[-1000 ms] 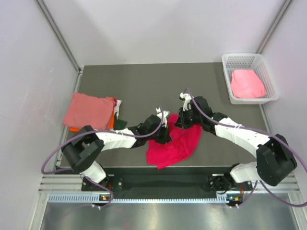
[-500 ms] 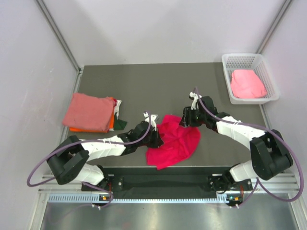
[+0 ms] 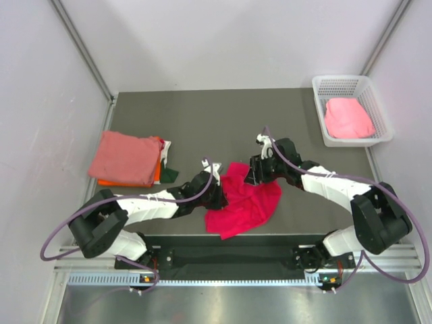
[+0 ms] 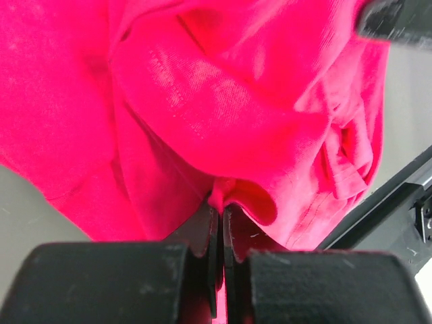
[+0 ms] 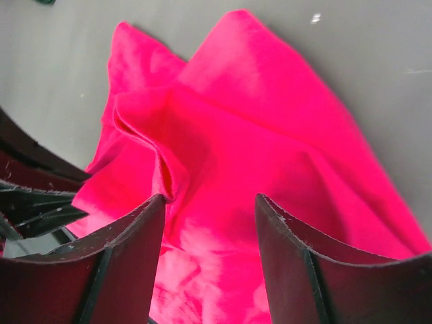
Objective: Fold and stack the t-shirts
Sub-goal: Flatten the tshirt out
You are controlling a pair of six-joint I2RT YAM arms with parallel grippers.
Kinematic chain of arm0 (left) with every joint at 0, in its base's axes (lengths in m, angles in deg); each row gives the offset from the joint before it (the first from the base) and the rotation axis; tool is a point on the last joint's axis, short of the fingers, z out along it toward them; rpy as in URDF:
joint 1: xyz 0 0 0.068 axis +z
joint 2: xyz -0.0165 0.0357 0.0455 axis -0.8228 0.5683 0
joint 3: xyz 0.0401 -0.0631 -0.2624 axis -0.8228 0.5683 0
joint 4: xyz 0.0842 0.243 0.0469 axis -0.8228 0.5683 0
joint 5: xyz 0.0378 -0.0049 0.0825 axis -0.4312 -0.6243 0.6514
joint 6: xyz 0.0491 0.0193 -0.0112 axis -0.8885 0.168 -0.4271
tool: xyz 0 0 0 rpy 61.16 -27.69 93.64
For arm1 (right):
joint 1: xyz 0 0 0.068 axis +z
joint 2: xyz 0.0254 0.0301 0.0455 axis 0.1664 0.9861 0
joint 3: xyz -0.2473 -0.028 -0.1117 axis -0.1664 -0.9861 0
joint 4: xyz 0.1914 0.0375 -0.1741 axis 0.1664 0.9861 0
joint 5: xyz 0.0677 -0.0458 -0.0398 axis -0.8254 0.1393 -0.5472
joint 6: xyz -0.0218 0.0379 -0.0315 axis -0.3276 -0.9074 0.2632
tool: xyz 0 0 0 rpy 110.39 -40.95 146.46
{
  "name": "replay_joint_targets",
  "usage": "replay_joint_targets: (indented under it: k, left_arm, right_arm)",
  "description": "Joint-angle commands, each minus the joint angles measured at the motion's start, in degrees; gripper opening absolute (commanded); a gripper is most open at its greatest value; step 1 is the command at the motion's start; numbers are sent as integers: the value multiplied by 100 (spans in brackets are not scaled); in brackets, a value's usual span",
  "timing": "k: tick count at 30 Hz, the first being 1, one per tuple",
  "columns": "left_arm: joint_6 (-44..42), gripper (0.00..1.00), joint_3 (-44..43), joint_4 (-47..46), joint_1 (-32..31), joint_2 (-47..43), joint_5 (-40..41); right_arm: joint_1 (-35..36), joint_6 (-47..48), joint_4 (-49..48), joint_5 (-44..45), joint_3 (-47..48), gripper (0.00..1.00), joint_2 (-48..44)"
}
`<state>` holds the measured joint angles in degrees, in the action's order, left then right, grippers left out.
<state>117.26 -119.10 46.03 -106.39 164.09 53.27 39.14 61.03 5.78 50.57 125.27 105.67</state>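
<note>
The crimson-pink t-shirt (image 3: 246, 202) lies crumpled on the dark table between the two arms. My left gripper (image 3: 217, 193) is shut on a pinched fold at the shirt's left edge (image 4: 233, 192); the cloth (image 4: 223, 101) bunches up ahead of the gripper (image 4: 221, 208). My right gripper (image 3: 255, 173) stands open over the shirt's far edge, with cloth (image 5: 256, 121) below and between its fingers (image 5: 128, 236) but not clamped. A salmon t-shirt (image 3: 127, 155) lies folded on an orange one (image 3: 108, 181) at the left. A light pink t-shirt (image 3: 347, 118) sits in the basket.
The white mesh basket (image 3: 341, 80) stands at the table's back right corner. A dark green scrap (image 3: 169, 174) and a white bit (image 3: 165, 144) peek out beside the folded stack. In the left wrist view, part of the right gripper (image 4: 395, 20) shows at the top right.
My right gripper has opened and let go of the crimson shirt, shifting right then back a little. The left gripper, still shut on the shirt, has drawn back toward the near left.
</note>
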Motion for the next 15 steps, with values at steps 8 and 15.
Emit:
replay_joint_targets:
  k: [8, 15]
  left_arm:
    - [-403, 0, -733, 496, 5, 17, 37]
    - [-580, 0, -1156, 759, 5, 70, 55]
  right_arm:
    - [462, 243, -45, 185, 604, 56, 277]
    - [665, 392, 175, 212, 929, 56, 452]
